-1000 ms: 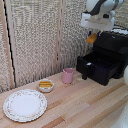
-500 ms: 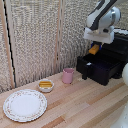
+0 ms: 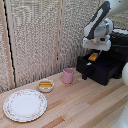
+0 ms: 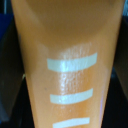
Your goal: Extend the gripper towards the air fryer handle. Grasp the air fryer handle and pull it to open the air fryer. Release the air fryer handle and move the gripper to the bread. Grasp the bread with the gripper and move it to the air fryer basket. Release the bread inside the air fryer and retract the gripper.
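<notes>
Bread (image 3: pixel 93 56), golden-orange, was held clamped in the gripper (image 3: pixel 94 57) over the pulled-out air fryer basket (image 3: pixel 102 69) of the air fryer (image 3: pixel 116 50); pale stripes were seen on it close up (image 4: pixel 67 65); the air fryer handle (image 3: pixel 85 73) was left untouched

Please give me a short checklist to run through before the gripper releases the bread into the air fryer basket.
1. Air fryer basket pulled out of the air fryer: ok, the drawer stands open.
2. Bread held in the gripper: ok, it fills the wrist view and shows orange under the gripper.
3. Bread above the basket opening: ok in the exterior view; exact depth cannot tell.
4. Bread low enough for a gentle drop: cannot tell.
5. Air fryer handle free of the arm: ok.
6. Pink cup apart from the basket: ok.
</notes>
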You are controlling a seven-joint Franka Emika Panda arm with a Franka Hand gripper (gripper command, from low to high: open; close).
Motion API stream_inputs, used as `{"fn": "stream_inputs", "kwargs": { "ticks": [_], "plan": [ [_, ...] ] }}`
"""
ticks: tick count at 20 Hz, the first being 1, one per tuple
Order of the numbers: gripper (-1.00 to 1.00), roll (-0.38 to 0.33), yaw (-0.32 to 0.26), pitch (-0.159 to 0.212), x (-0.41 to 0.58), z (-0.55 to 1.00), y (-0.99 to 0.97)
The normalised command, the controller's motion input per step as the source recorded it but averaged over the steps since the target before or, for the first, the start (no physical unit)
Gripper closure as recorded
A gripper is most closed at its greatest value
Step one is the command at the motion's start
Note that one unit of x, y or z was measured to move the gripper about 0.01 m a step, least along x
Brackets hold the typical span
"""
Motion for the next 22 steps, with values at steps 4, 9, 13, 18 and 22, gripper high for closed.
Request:
{"fn": "stream_inputs", "kwargs": {
  "ticks": [4,9,13,18,22],
  "plan": [
    [-1.00,0.000,-0.016,-0.002,0.004,-0.05,-0.14],
    [-1.00,0.000,-0.022,-0.007,0.015,0.13,-0.04],
    [-1.00,0.004,-0.005,0.015,0.041,0.56,0.05],
    [-1.00,-0.003,-0.017,0.027,0.058,0.90,0.26],
    [-1.00,0.007,-0.156,0.000,0.055,0.64,0.39]
  ]
}}
